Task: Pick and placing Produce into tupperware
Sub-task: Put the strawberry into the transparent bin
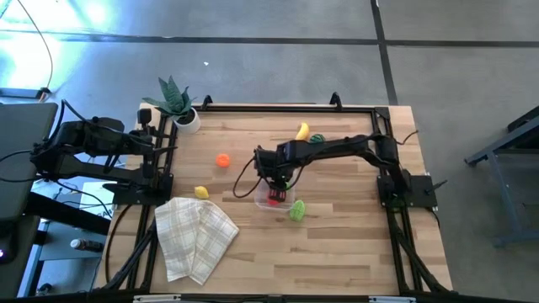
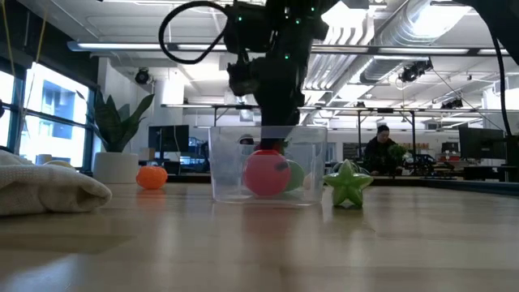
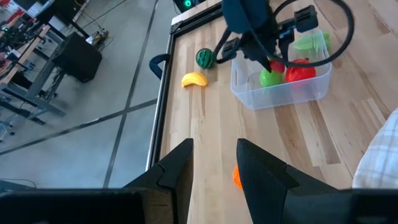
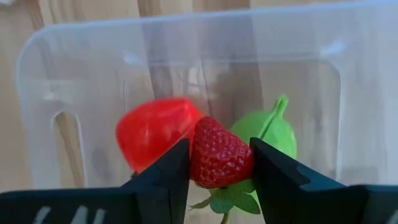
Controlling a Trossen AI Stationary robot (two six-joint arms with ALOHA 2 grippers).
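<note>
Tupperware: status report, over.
Right gripper shut on strawberry, over tupperware; red piece and green piece already inside. Left gripper open, parked at table's left edge. Nothing blocking.

Grey concrete floor (image 1: 278, 71) surrounds the wooden table (image 1: 337, 244); behind it, bright windows (image 2: 49, 113) left, ceiling ducts (image 2: 389, 32), distant desks (image 2: 454, 166)

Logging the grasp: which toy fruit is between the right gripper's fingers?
The red toy strawberry, pinched by the right gripper above the clear plastic tub; the smooth red and green pieces lie loose inside.
</note>
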